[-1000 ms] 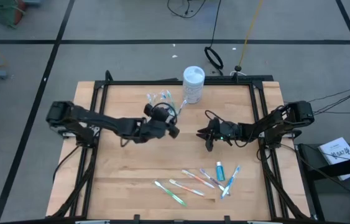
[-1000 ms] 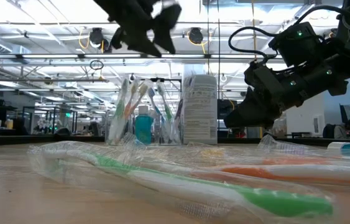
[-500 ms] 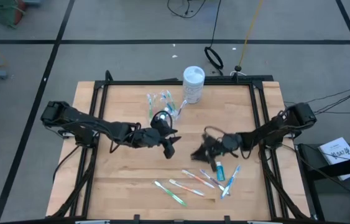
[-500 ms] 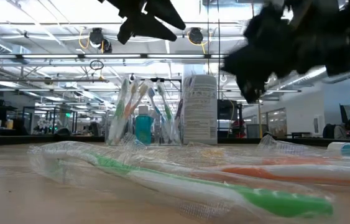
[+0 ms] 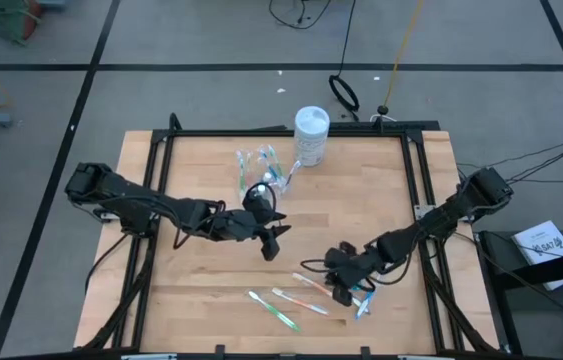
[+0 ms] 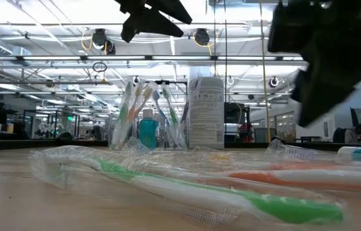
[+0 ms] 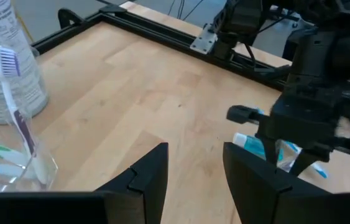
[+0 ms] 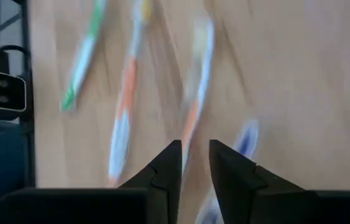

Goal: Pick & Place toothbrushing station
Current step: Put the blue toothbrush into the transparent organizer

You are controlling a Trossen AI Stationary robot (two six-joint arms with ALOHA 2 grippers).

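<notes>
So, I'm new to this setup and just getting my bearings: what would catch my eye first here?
Probably the loose toothbrushes scattered along the table's front edge, with the right claw low over them, fingers slightly apart. Next, the clear cup bristling with toothbrushes near the back edge, beside a white canister. The left claw hangs open mid-table.

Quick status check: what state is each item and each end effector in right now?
Clear cup: upright at the table's back, holding several toothbrushes.
White canister: upright beside the cup.
Loose toothbrushes: lying flat near the front edge.
Toothpaste tube: lying flat among them.
Left end effector: open, empty, mid-table.
Right end effector: slightly open, empty, low over the loose toothbrushes.
</notes>
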